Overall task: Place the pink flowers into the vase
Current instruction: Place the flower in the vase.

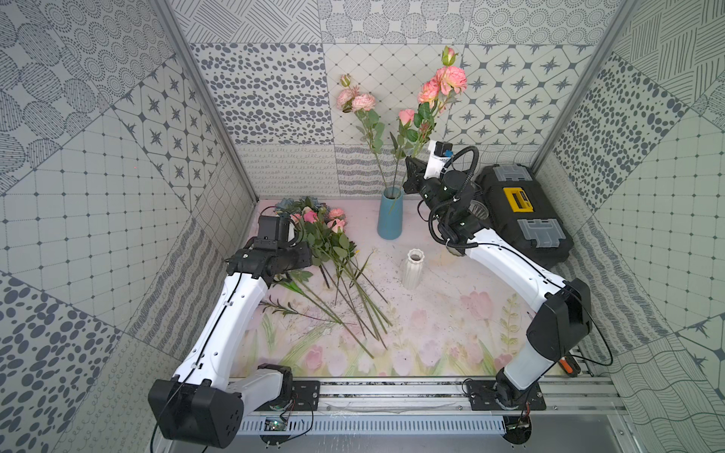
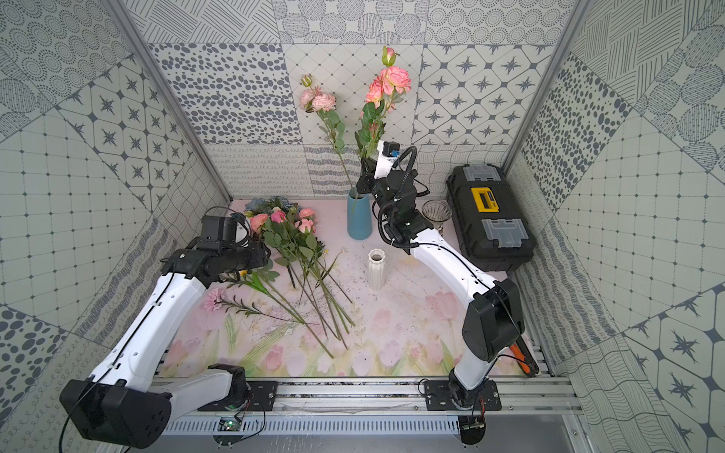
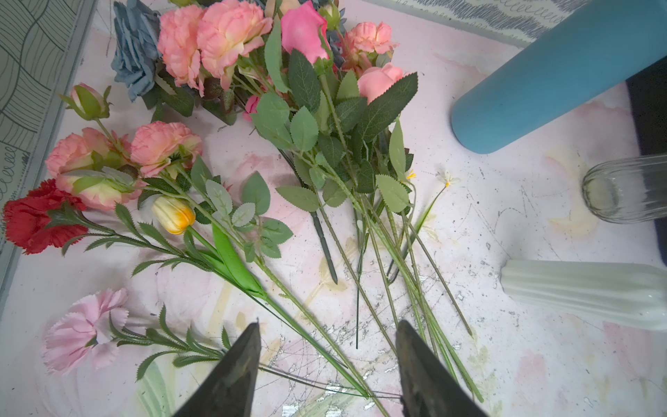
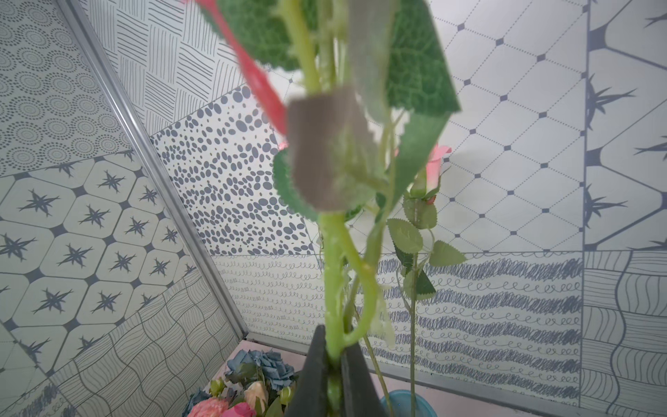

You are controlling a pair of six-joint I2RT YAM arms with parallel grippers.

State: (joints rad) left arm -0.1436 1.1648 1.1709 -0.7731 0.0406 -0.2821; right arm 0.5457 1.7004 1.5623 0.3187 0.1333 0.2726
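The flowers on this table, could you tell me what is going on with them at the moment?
The right gripper is shut on the stem of a pink flower spray, holding it upright just over the blue vase, where two pink stems already stand. Whether its lower end is inside the vase is hard to tell. The left gripper hovers open above the loose flowers lying on the table, holding nothing. The white vase nearby holds no flowers.
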